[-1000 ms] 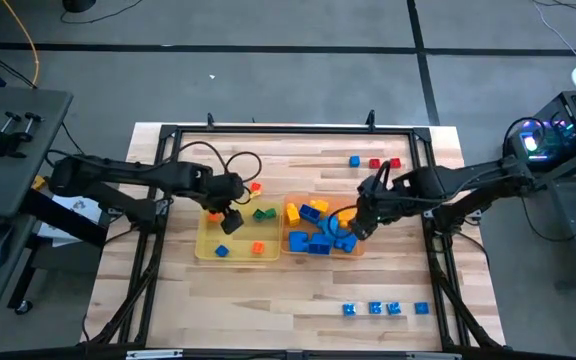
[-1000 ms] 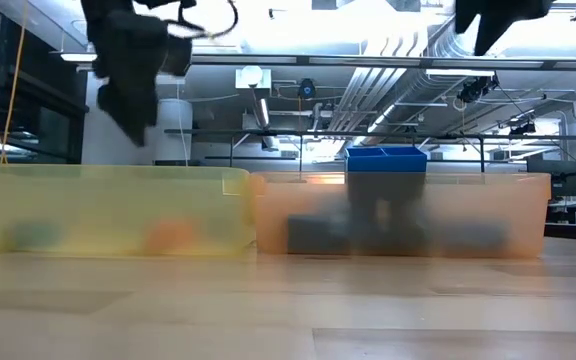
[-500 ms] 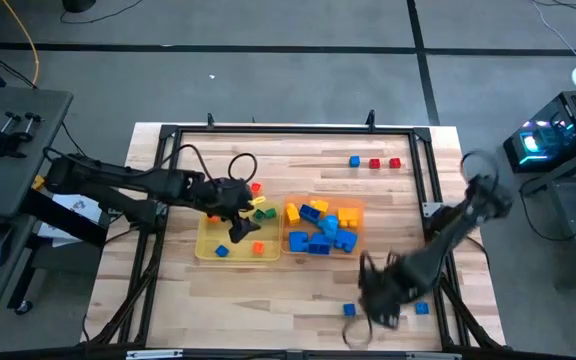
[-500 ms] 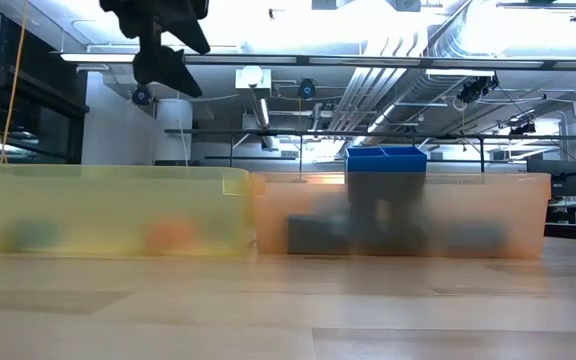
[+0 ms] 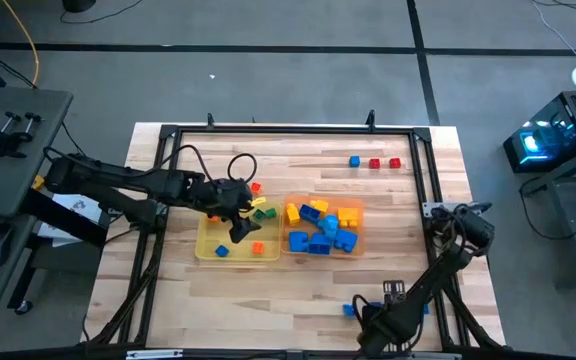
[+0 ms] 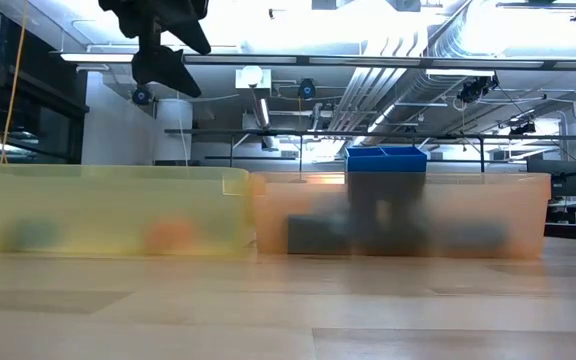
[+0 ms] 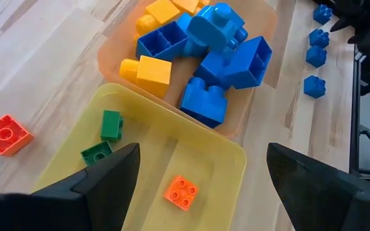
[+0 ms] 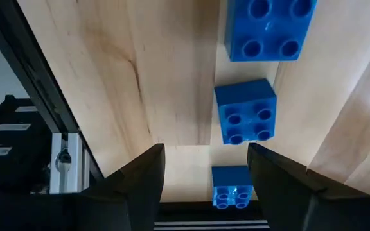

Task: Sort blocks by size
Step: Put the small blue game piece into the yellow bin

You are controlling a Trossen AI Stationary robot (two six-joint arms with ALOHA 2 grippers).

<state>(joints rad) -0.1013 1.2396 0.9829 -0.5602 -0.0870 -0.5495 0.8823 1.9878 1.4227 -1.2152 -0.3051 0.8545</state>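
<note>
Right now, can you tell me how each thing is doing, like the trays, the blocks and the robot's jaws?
Yellow tray: a few tiny blocks inside, mostly bare.
Orange tray: piled with larger blue and yellow blocks.
Row of blue blocks: loose on the table near the front edge, not yet sorted.
Three blocks at the back: loose on the table.
Left gripper: jaws open, above the yellow tray, holding nothing.
Right gripper: jaws open, over the blue row.

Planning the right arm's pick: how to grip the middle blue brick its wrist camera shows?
Pinch the small blue four-stud plastic brick by its free side walls, from above: it lies studs-up on the wooden table, with neighbouring blue bricks off the others.
</note>
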